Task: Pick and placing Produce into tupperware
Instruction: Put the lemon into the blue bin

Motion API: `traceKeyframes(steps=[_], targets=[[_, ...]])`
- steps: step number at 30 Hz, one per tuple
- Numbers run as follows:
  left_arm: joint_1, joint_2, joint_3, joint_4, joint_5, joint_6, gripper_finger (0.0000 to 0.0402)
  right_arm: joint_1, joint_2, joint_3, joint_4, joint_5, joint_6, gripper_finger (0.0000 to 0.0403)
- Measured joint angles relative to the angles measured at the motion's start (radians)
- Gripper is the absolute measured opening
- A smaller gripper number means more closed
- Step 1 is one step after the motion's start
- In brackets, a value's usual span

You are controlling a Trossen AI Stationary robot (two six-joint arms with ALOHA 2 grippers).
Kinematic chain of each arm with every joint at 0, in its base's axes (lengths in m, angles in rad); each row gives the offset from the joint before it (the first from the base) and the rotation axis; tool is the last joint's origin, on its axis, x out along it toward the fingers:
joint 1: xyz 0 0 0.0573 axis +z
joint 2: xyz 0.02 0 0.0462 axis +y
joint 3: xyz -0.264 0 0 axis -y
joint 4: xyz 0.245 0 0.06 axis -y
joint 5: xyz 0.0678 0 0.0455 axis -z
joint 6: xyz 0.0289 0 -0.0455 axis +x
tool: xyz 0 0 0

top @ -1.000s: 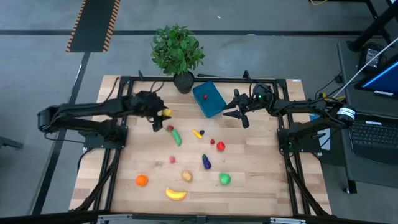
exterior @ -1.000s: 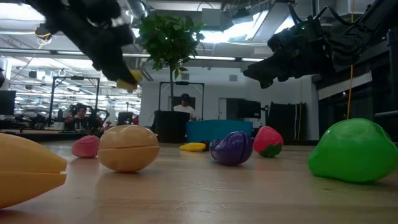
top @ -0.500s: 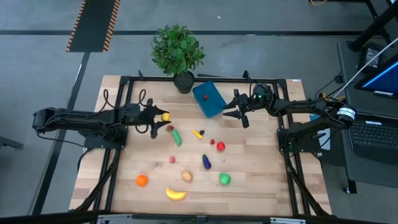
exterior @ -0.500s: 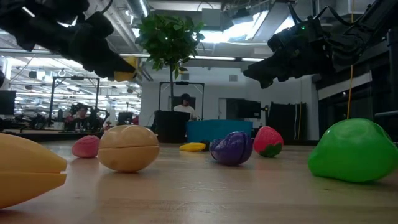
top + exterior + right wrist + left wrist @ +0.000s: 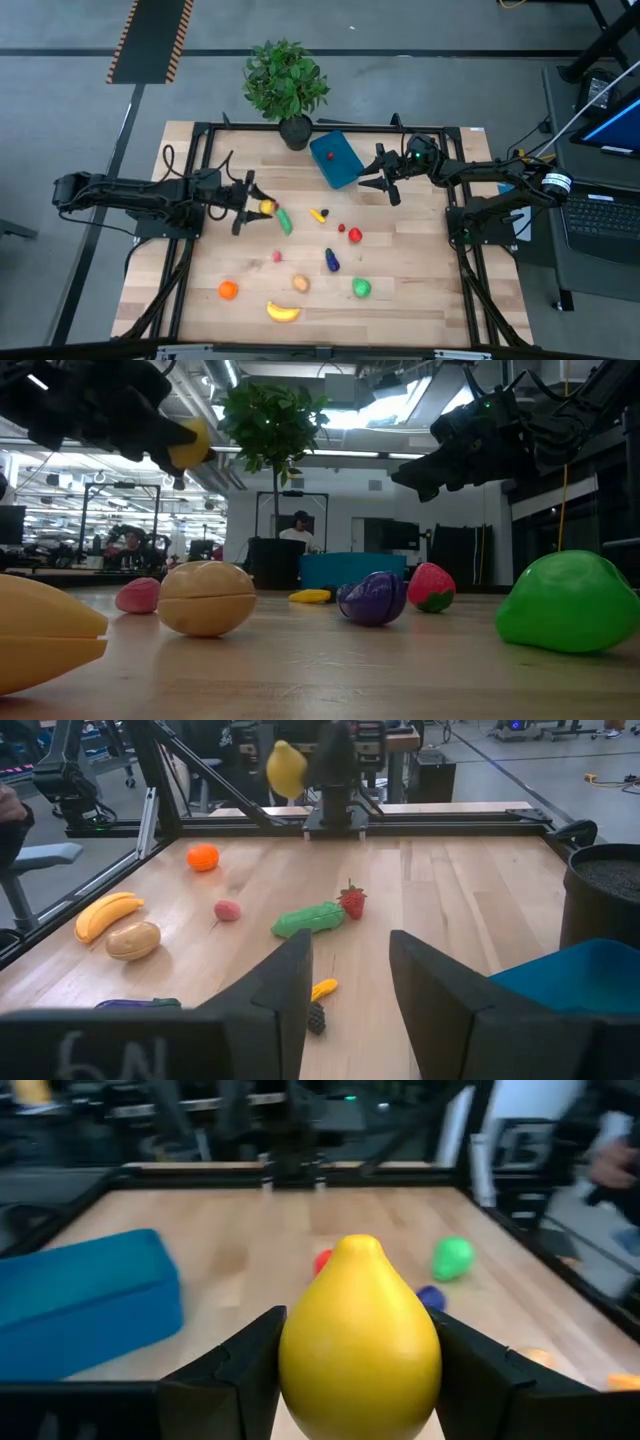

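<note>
A yellow lemon [image 5: 360, 1330] hangs above the table's left half, with my left gripper [image 5: 262, 207] shut on it. The blue tupperware [image 5: 335, 160] stands open at the table's far middle with a red berry [image 5: 329, 156] in it. Beside its right end my right gripper [image 5: 378, 185] waits above the table, open, nothing between its fingers [image 5: 290, 990]. On the boards lie a green cucumber [image 5: 284, 221], a strawberry [image 5: 354, 235], an eggplant [image 5: 331, 261], a potato [image 5: 300, 284], a green apple [image 5: 361, 288], an orange [image 5: 228, 290] and a banana [image 5: 283, 312]. My left gripper pinches the lemon's two opposite sides [image 5: 296, 1355] between its two fingers [image 5: 240, 1370]. The fingers come nearly level from the table's left. The lemon is lifted clear of the table [image 5: 188, 444], its pointed end up in the left wrist view.
A leafy plant [image 5: 286, 85] in a dark pot [image 5: 295, 133] stands at the far edge, just left of the tupperware. A black frame [image 5: 200, 130] runs around the table. Bare boards show at the near left and at the right.
My left gripper has moved toward the table's near edge and tipped up from pointing downward to nearly level, staying shut on the lemon. The lemon has swung a little toward the near edge and stands higher in the low view.
</note>
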Motion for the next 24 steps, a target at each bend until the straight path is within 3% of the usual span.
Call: traceKeyframes(steps=[7, 15, 24], targets=[[0.002, 0.0, 0.0, -0.003, 0.012, 0.002, 0.0195, 0.0, 0.0, 0.0, 0.0, 0.0, 0.0, 0.0138], [0.003, 0.031, 0.0, 0.012, -0.186, -0.025, 0.0195, 0.0, 0.0, 0.0, 0.0, 0.0, 0.0, 0.0138], [-0.004, 0.182, 0.0, 0.242, -0.335, -0.028, 0.0195, 0.0, 0.0, 0.0, 0.0, 0.0, 0.0, 0.0138]])
